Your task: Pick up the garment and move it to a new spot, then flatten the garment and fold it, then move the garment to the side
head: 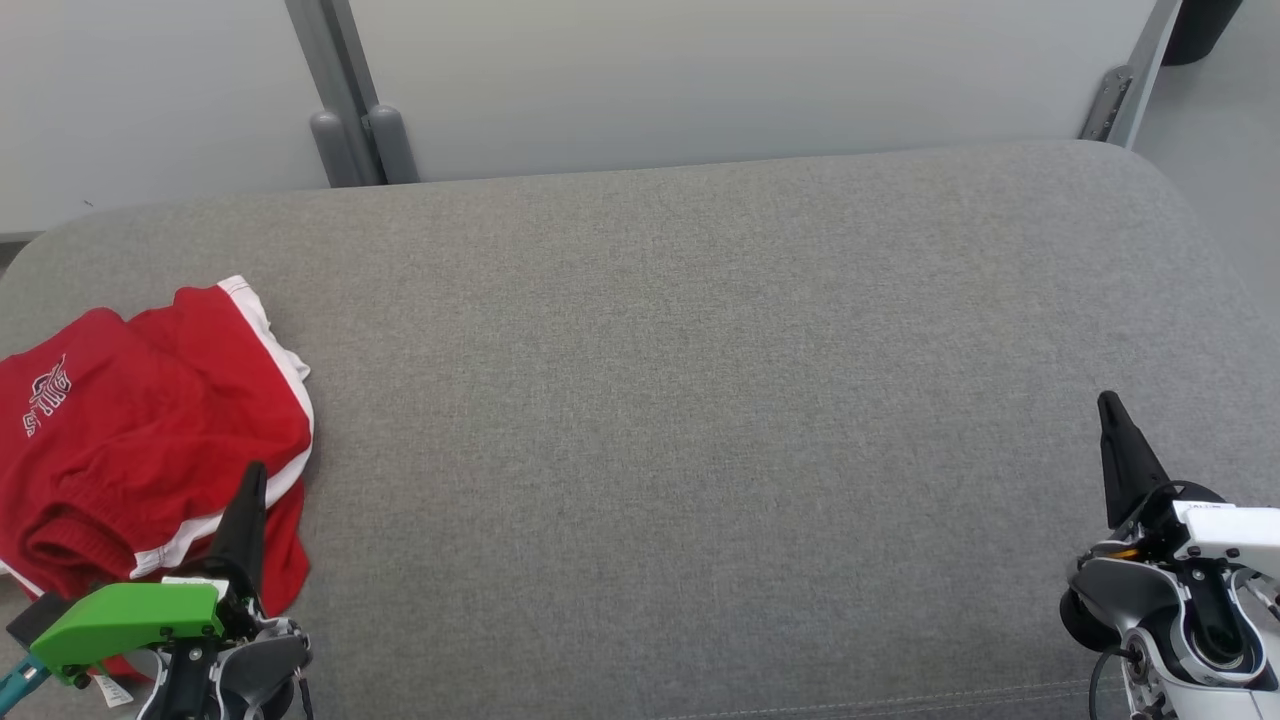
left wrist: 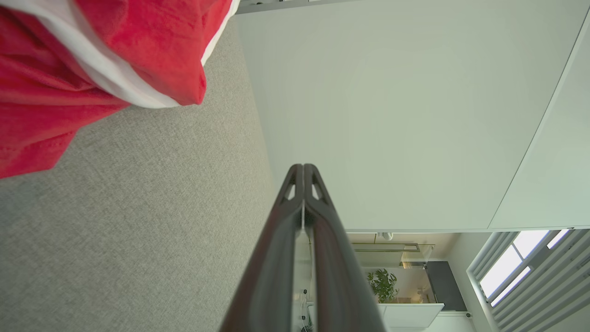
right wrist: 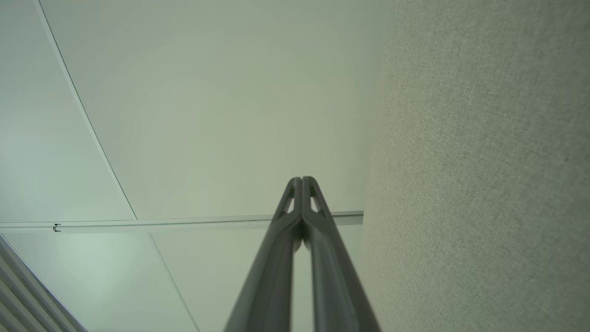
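In the head view the garment (head: 150, 430), red with white trim, lies crumpled on the grey bench (head: 700, 400). Its left part is cut off by the picture's edge, and its white lettering is too small to read. The left end effector (head: 255, 480) stands in front of the garment's lower right part, fingers clenched into one dark spike; whether it touches the cloth cannot be told. A green housing (head: 130, 615) behind it hides the garment's lower hem. The right end effector (head: 1110, 405) is well apart to the right, also clenched and empty. In the left wrist view the fingers (left wrist: 295, 193) are pressed together, holding nothing, and the garment (left wrist: 69, 69) is up and to their left, cut off at the edges. In the right wrist view the clenched fingers (right wrist: 295, 203) have the bench (right wrist: 484, 161) beside them on the right.
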